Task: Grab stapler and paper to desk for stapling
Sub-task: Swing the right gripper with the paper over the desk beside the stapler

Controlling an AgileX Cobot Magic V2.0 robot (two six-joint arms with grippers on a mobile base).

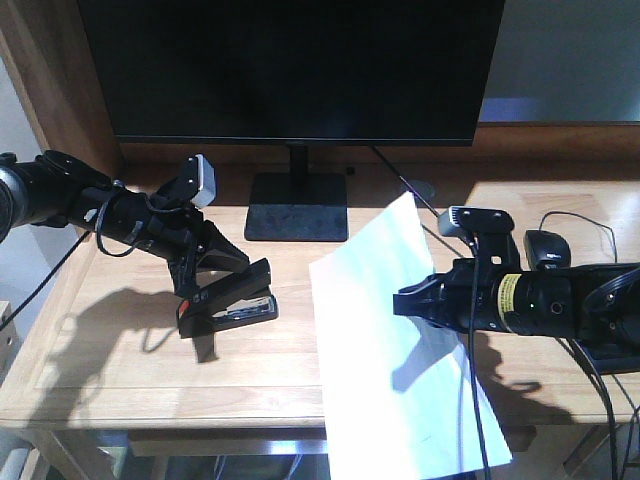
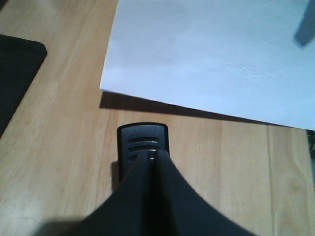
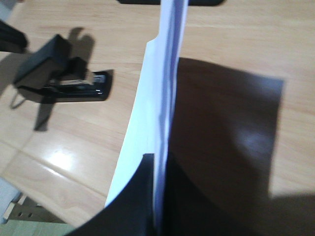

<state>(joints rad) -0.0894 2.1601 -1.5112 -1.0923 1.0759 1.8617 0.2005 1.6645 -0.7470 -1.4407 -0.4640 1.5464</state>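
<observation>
The black stapler (image 1: 228, 300), with its red patch, stands on the left part of the light-wood desk (image 1: 110, 350), its top arm raised. My left gripper (image 1: 212, 268) is shut on that top arm. In the left wrist view the stapler's ridged tip (image 2: 142, 140) pokes out beyond the gripper (image 2: 153, 157). My right gripper (image 1: 405, 300) is shut on the right edge of the white paper (image 1: 385, 340), which tilts up and overhangs the desk's front edge. In the right wrist view the paper (image 3: 147, 113) stands edge-on in the gripper (image 3: 158, 162), with the stapler (image 3: 61, 81) to its left.
A large dark monitor (image 1: 290, 70) stands at the back on a black base (image 1: 297, 207). A black mouse (image 1: 547, 247) and cables lie at the right. The paper's near corner (image 2: 206, 59) lies to the right of the stapler.
</observation>
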